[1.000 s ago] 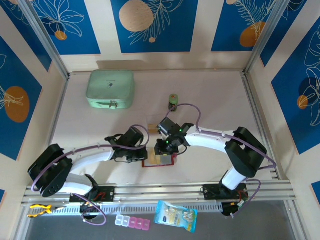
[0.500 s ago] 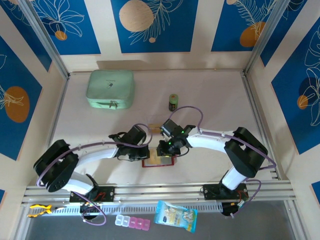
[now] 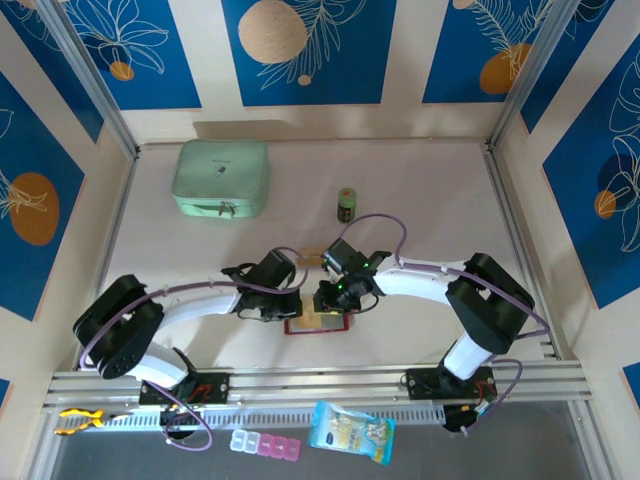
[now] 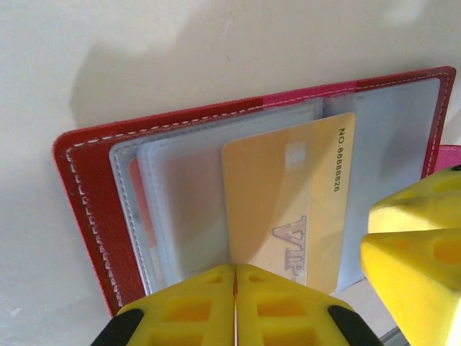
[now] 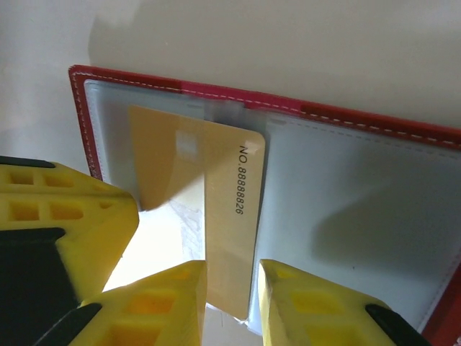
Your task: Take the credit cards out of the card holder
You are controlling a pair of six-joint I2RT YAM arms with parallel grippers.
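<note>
**Gold VIP card part-way out of the red wallet, a gripper on each side of it**

From where I stand, the dark-red card holder [image 3: 318, 324] lies open and flat at the table's 6 o'clock, close to the near edge and between the two arm bases. Its clear sleeves face up. A gold VIP card [image 4: 288, 194] sticks part-way out of one sleeve toward the grippers (the number along its long edge reads plainly in both wrist views).

The left gripper [image 3: 292, 306] comes at the holder from 9 o'clock. Its yellow fingers are pressed tight together, and their tips meet at the sleeve edge just beside the card's corner. Whether a sliver of plastic is nipped between them I cannot tell.

The right gripper [image 3: 326, 298] reaches in from 3 o'clock. Its jaws stand apart. One finger lies over the card's face and the other sits just past its long edge, so the card's free end shows in the gap, unclamped.

A loose tan card [image 3: 309, 258], or so it looks, lies just at the holder's 12 o'clock, partly behind a purple cable [image 3: 375, 218]. Well apart from the holder, a mint-green zip case [image 3: 221, 178] sits at 10 o'clock and a small green can [image 3: 346, 203] at 12.
</note>
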